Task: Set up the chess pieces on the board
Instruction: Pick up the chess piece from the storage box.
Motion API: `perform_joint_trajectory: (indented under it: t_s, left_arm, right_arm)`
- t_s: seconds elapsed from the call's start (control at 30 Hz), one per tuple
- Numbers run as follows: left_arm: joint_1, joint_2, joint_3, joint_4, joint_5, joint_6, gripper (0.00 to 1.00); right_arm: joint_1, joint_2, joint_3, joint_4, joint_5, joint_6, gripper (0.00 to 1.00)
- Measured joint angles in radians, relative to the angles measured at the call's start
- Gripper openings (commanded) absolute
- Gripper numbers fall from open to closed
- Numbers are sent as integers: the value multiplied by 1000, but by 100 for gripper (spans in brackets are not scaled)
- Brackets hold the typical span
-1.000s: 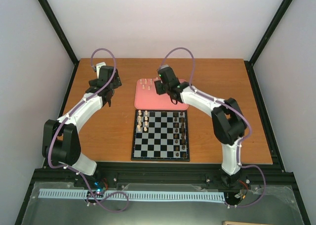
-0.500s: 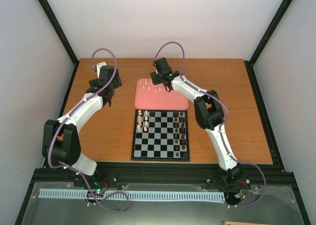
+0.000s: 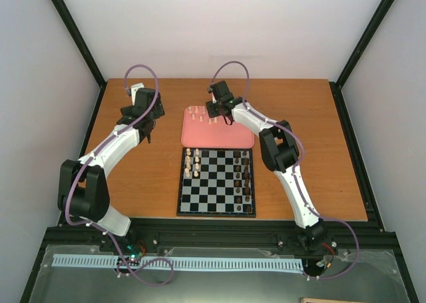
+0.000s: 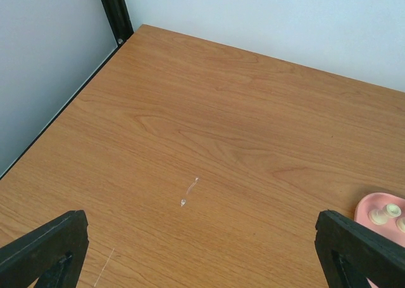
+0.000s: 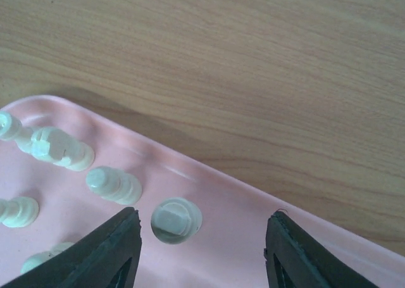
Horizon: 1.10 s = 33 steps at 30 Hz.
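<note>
The board (image 3: 216, 198) lies near the front with several cream chess pieces (image 3: 193, 163) on its left columns and dark ones (image 3: 245, 173) on its right. More cream pieces (image 3: 198, 114) stand on the pink tray (image 3: 229, 135) behind it. My right gripper (image 3: 214, 110) hangs low over the tray's far left part. In the right wrist view it (image 5: 199, 253) is open, and one cream piece (image 5: 176, 220) stands between the fingers (image 5: 107, 250), closer to the left one and untouched. My left gripper (image 3: 142, 110) is wide open over bare table (image 4: 202, 174).
Other cream pieces (image 5: 115, 185) stand just left of the right gripper, near the tray's rim (image 5: 209, 174). The tray's corner (image 4: 370, 206) shows at the right of the left wrist view. A black frame post (image 4: 114, 9) and walls close off the far left corner.
The right arm has swung toward the tray's far left part and dropped lower. Its jaws have narrowed somewhat. The left arm has stayed still.
</note>
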Motion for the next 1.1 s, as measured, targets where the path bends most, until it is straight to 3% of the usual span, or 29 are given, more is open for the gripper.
perform_joint_trajectory:
  t_s: [0.63, 0.83, 1.1]
  left_arm:
    - [-4, 2, 2, 0, -4, 1, 100]
    - [-4, 2, 2, 0, -5, 1, 100]
    - [-4, 2, 2, 0, -5, 1, 100]
  right_arm:
    - [-2, 74, 129, -45, -32, -16, 25]
    - [-2, 74, 130, -68, -43, -16, 11]
    - [-5, 73, 129, -62, -42, -22, 6]
